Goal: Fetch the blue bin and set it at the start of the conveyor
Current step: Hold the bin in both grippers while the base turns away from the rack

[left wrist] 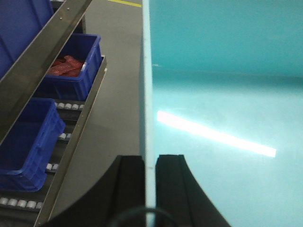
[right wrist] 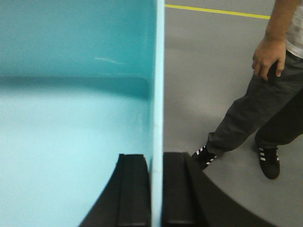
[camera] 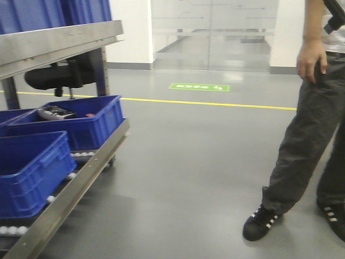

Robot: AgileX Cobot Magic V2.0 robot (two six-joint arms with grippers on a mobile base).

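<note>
L gripper (left wrist: 150,163) clenched on the left wall of the blue bin (left wrist: 222,109), R gripper (right wrist: 157,163) clenched on its right wall. Bin is held between both arms, interior empty. Steel roller rack (camera: 70,189) w/ dark blue crates (camera: 32,167) on left. Person (camera: 307,135) stands on grey floor (camera: 188,162) at right.
</note>
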